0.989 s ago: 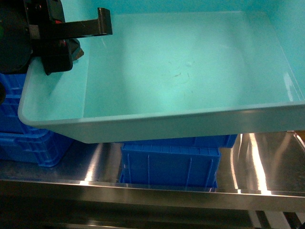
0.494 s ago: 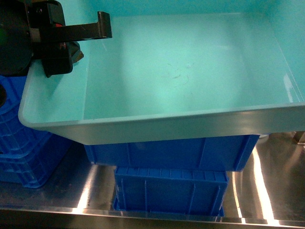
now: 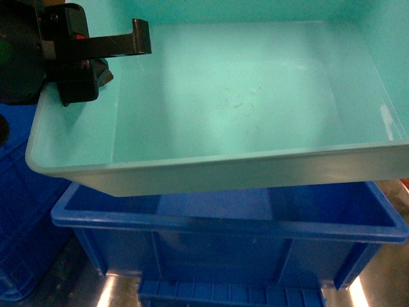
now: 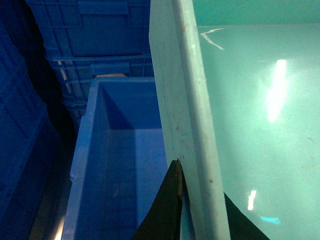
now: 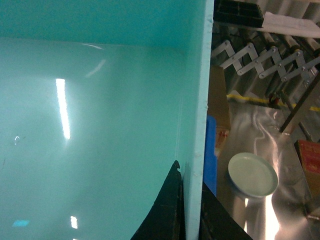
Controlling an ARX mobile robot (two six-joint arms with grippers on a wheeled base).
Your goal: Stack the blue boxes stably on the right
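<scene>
Our head view shows the turquoise tub (image 3: 243,96) held up over an open royal-blue crate (image 3: 230,224), its inside bare apart from faint scuffs. Our wrist views show the grips: the left tool (image 4: 187,210) pinches the tub's left wall, the right tool (image 5: 192,210) its right wall. The right wrist alone shows the steel desk (image 5: 260,130) beyond, with a pale plate (image 5: 252,175) on it. The crate looks empty.

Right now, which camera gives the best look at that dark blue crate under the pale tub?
The head view: the royal-blue crate shows its whole front rim and open inside below the turquoise tub. The left wrist view shows only one end of it; the right wrist view, a blue sliver.
</scene>
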